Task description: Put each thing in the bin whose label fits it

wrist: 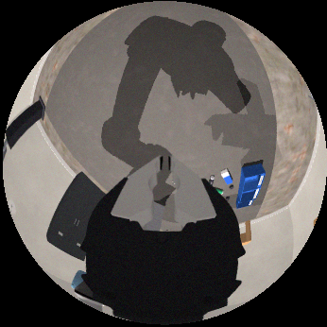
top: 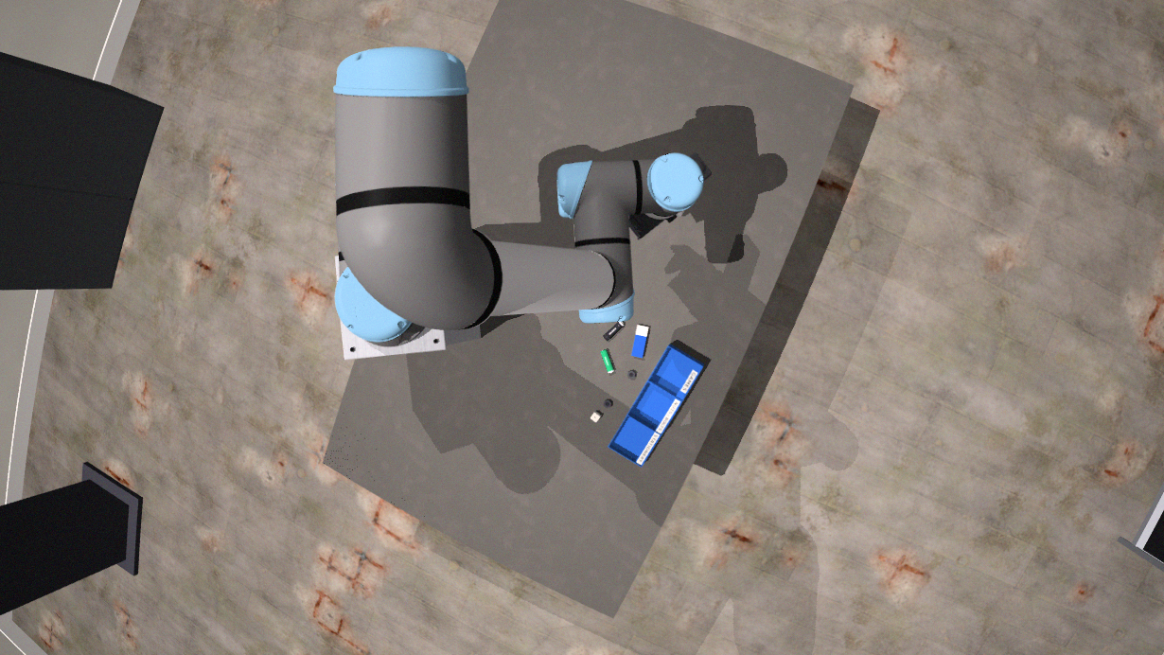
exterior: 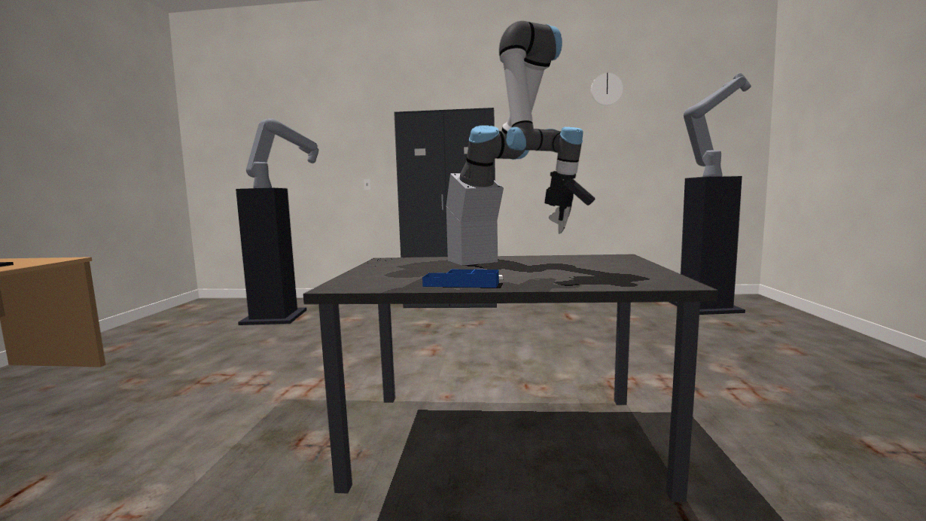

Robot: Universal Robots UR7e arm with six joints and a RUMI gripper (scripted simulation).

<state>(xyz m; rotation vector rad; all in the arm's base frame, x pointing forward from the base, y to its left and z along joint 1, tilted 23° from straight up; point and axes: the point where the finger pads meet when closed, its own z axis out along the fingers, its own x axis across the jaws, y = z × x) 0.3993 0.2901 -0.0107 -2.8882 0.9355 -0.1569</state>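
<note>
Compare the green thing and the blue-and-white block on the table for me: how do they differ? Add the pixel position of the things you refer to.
The green piece (top: pixel 607 361) (wrist: pixel 219 192) is slim; the blue-and-white block (top: pixel 640 341) (wrist: pixel 227 177) is broader. The green piece is mostly one colour, while the block is blue with a white end. Both are longish and lie outside the bins.

Claw (exterior: pixel 560 230) (wrist: pixel 165 157) shut, pointing downward.
</note>
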